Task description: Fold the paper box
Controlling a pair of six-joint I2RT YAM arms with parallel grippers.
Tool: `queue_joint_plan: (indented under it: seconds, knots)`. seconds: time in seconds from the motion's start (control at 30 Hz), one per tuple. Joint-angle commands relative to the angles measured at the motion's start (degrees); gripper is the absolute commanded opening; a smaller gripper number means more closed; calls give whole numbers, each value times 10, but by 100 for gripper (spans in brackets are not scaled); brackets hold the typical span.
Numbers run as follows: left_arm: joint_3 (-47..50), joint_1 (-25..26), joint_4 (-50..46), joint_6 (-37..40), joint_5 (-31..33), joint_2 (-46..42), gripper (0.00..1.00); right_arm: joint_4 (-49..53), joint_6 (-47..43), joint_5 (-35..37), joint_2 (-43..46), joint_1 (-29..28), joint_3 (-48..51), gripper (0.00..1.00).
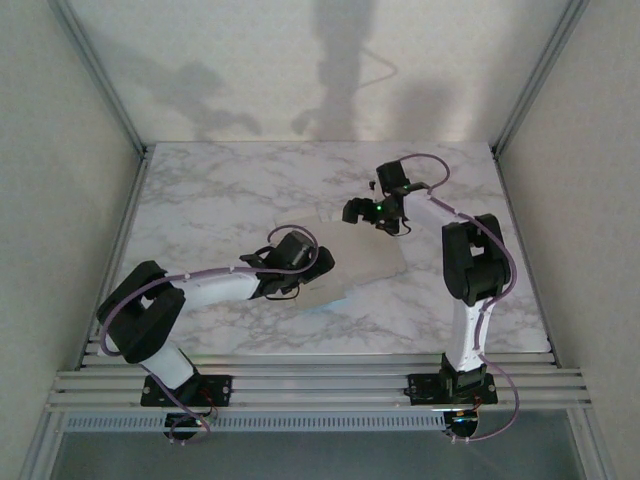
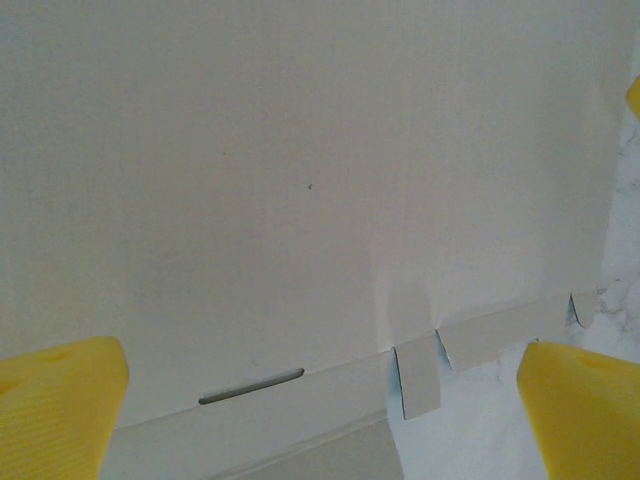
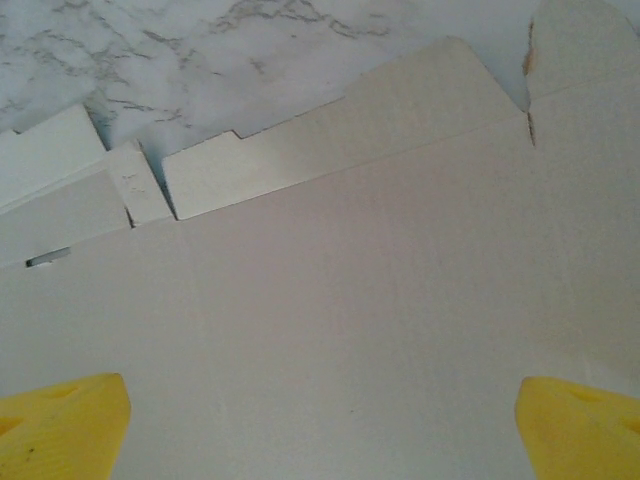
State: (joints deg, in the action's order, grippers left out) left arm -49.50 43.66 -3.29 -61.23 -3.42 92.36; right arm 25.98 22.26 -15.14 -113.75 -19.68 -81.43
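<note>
The marble table [image 1: 200, 190] carries the paper box [image 1: 365, 255] near its middle, between the 2 arms, as a flat blank with its off-white side up; no wall looks raised, so I judge the folding barely begun and nearly all of it left; the left gripper [image 2: 320, 405] hangs spread wide over the blank's edge, gripping nothing; the right gripper [image 3: 320, 425] likewise, jaws wide apart; a long side flap [image 3: 340, 130] and a small tab [image 2: 418, 375] lie flat

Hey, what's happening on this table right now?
Two robot arms are working on a flat off-white paper box lying on the marble table. The left gripper and right gripper both hover open over the sheet, gripping nothing. No flap looks folded up yet.
</note>
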Motion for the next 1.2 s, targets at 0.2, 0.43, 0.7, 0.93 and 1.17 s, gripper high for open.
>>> queue_joint_plan:
  seconds: [0.2, 0.43, 0.7, 0.93, 1.17]
  knots:
    - [52, -64, 66, 80, -110, 6, 100, 15, 28, 52, -20, -25, -7, 99]
    - [40, -100, 40, 135, -128, 14, 100, -3, 73, 91, 29, -41, 81, 99]
    - [20, -185, 42, 181, -177, 35, 99, -19, 146, 128, 94, -88, 159, 99]
    - [-68, -209, 42, 193, -156, 107, 100, -62, 232, 123, 127, -142, 225, 99]
    - [-205, -223, 90, 168, -136, 226, 99, -138, 296, 113, 157, -212, 277, 99]
